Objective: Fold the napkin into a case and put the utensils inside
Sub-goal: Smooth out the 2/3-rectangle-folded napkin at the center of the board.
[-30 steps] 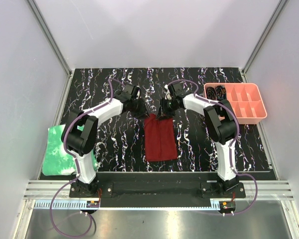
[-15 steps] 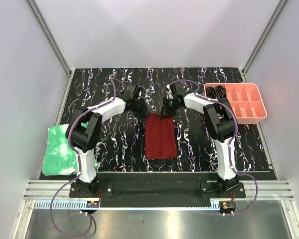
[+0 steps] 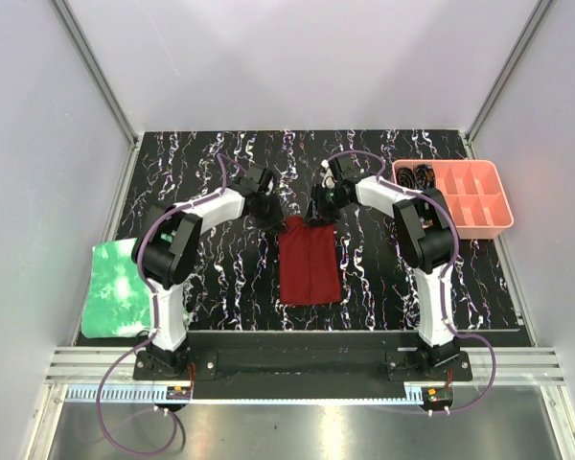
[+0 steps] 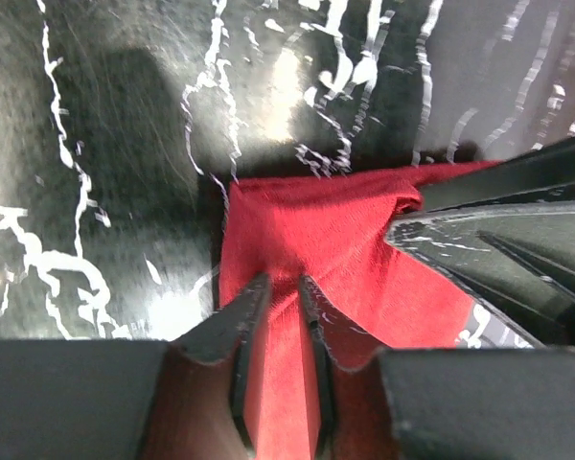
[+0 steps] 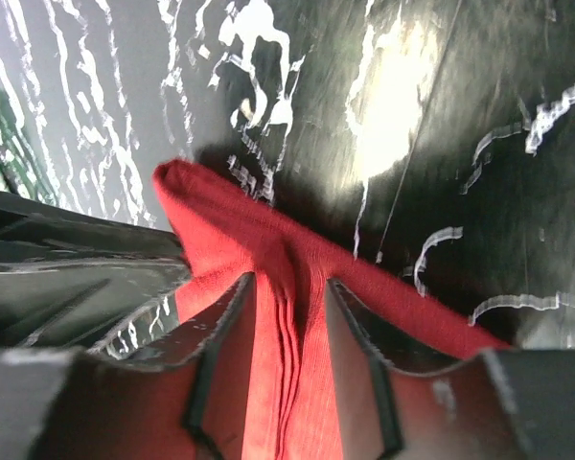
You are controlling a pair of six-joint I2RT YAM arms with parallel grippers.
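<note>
**Ana:** Where is the napkin (image 3: 309, 265) at this moment?

**Ben:** It lies flat in the middle of the black marbled table (image 3: 201, 278), between the two arms. It is folded into a long rectangle, with its short far edge under the two grippers.

**Ana:** Do they hold it, or only touch it?

**Ben:** Only the left one seems to hold it. The left gripper (image 4: 280, 287) is clenched on the far left corner, and I see only a thin line of red cloth between its fingers. The right gripper (image 5: 287, 287) is open over the middle of the far edge, with a ridge of cloth between its fingers.

**Ana:** So which step is this?

**Ben:** I think it is the folding. The cloth looks too wide for a narrow case, and I cannot see the utensils anywhere. The pink tray (image 3: 503, 222) on the right has only dark coiled things in one compartment, and the green sheet (image 3: 115, 292) lies at the left edge.

**Ana:** What does the next move need?

**Ben:** In my opinion, both arms must lift the far edge together and at the same height, then carry it toward the near edge. If one side goes faster, the layers may slip and the fold becomes crooked.
</note>
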